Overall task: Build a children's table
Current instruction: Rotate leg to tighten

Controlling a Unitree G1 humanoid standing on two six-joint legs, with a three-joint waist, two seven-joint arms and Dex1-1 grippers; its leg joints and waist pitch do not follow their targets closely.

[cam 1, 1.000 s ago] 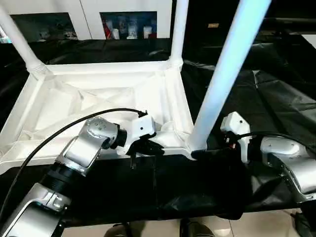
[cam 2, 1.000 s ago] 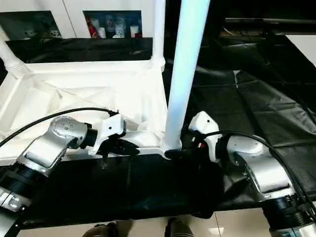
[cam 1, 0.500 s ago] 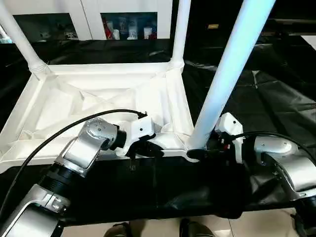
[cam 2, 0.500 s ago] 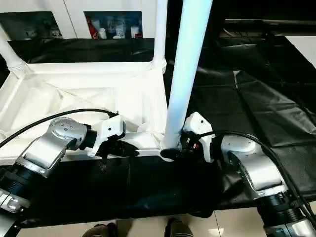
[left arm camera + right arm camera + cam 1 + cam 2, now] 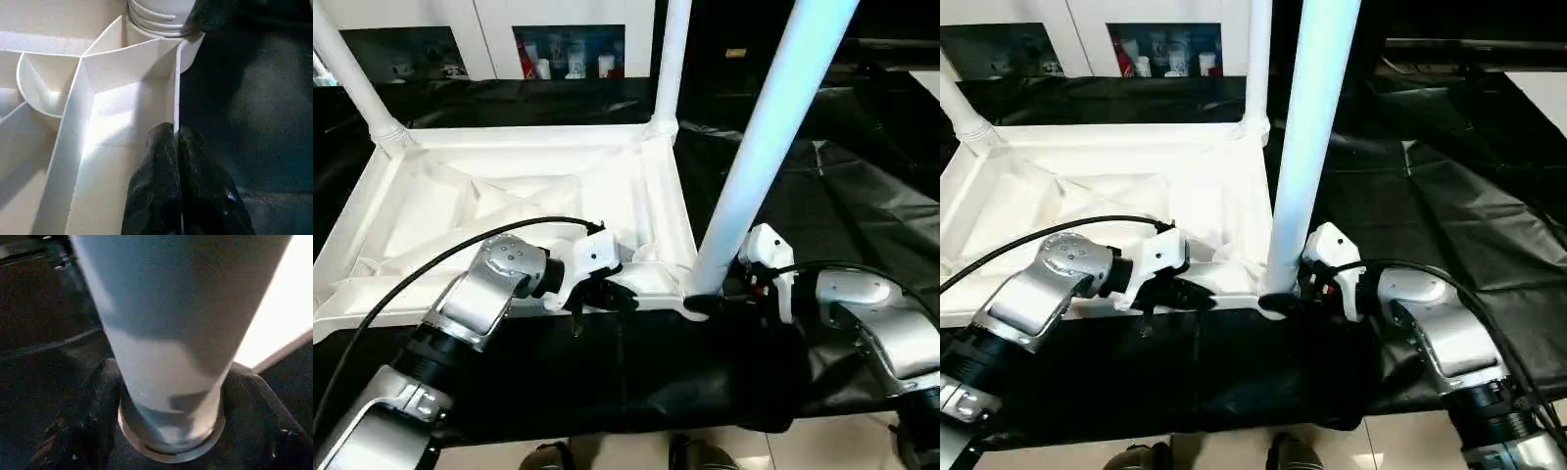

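Both head views look forward and down from above the arms, sharing the upturned table top point(image 5: 509, 196) and its near-corner leg point(image 5: 1307, 147). The left wrist view sits close over the top's near rim; the right wrist view looks closely at that leg's base.

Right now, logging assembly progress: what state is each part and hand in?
Table top: upside down, ribs up.
Near leg: upright in corner socket.
Two far legs: upright in sockets.
Left hand: shut on table top's rim.
Right hand: fingers around near leg's base.
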